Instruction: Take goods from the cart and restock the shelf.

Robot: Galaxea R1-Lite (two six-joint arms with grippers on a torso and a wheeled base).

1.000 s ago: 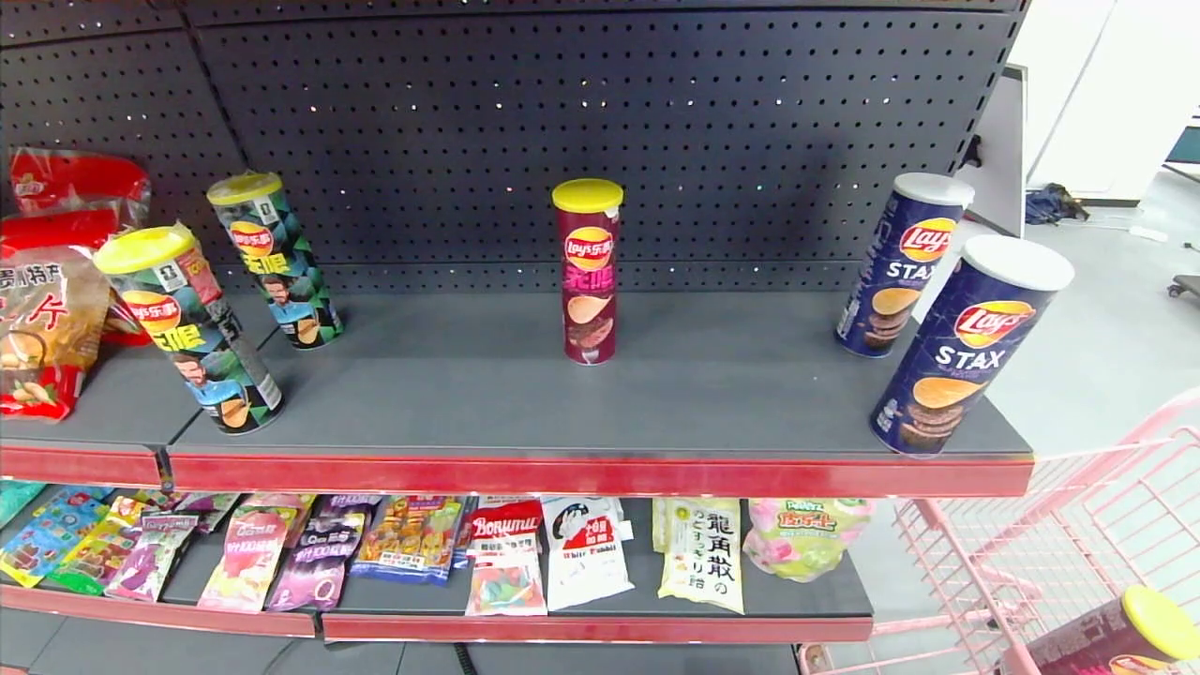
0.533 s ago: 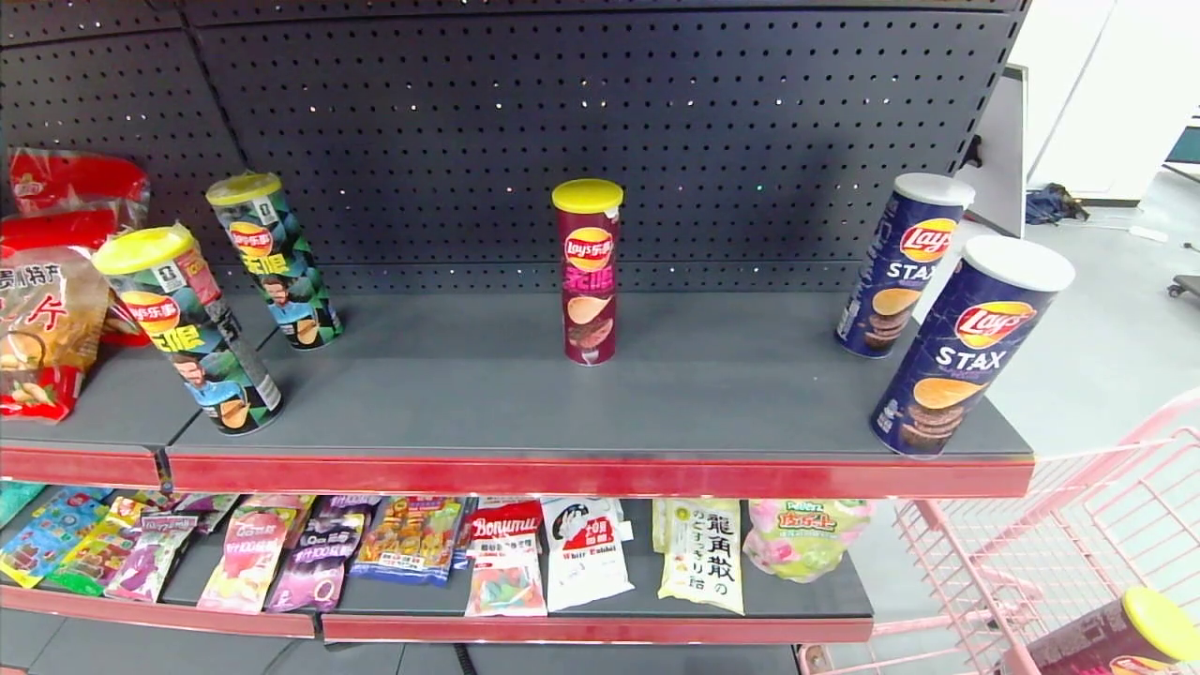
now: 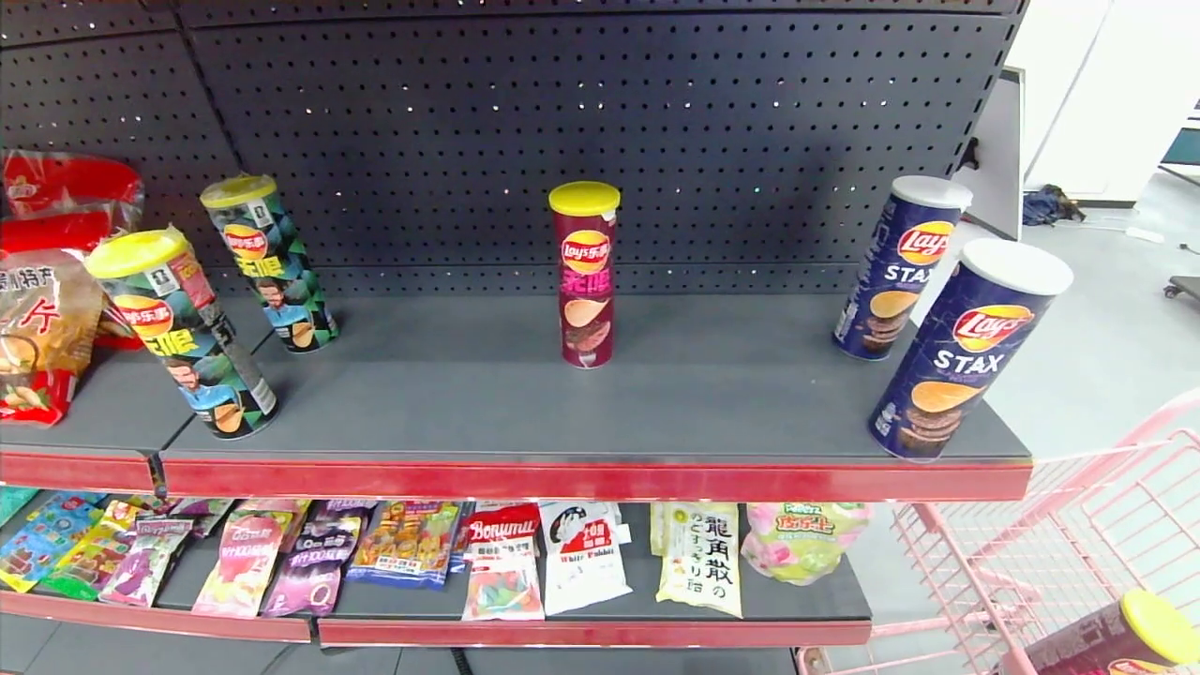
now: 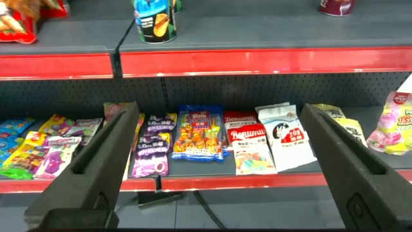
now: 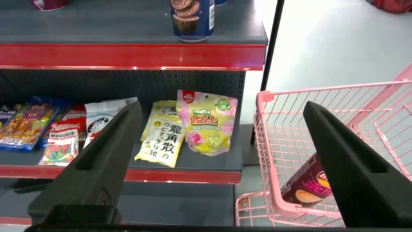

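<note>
The grey upper shelf [image 3: 581, 403] carries a maroon chip can with a yellow lid [image 3: 583, 272] at its middle, two blue cans [image 3: 966, 352] at the right end and two green-black cans [image 3: 178, 333] at the left. A pink wire cart [image 3: 1031, 562] stands low at the right with a dark, yellow-lidded can [image 3: 1106, 637] lying in it; the same can [image 5: 312, 183] lies behind the cart's wires [image 5: 322, 92]. My left gripper [image 4: 215, 174] is open in front of the lower shelf. My right gripper [image 5: 222, 167] is open, facing the shelf's right end and the cart.
Several flat snack bags [image 3: 506, 562] fill the lower shelf. Red and orange bags [image 3: 47, 309] sit at the upper shelf's far left. A perforated dark back panel [image 3: 600, 122] stands behind the cans. Wide gaps lie between the maroon can and the cans on either side.
The head camera has shifted slightly, so the whole picture sits a little lower and to the left. No can, bag or the cart has moved.
</note>
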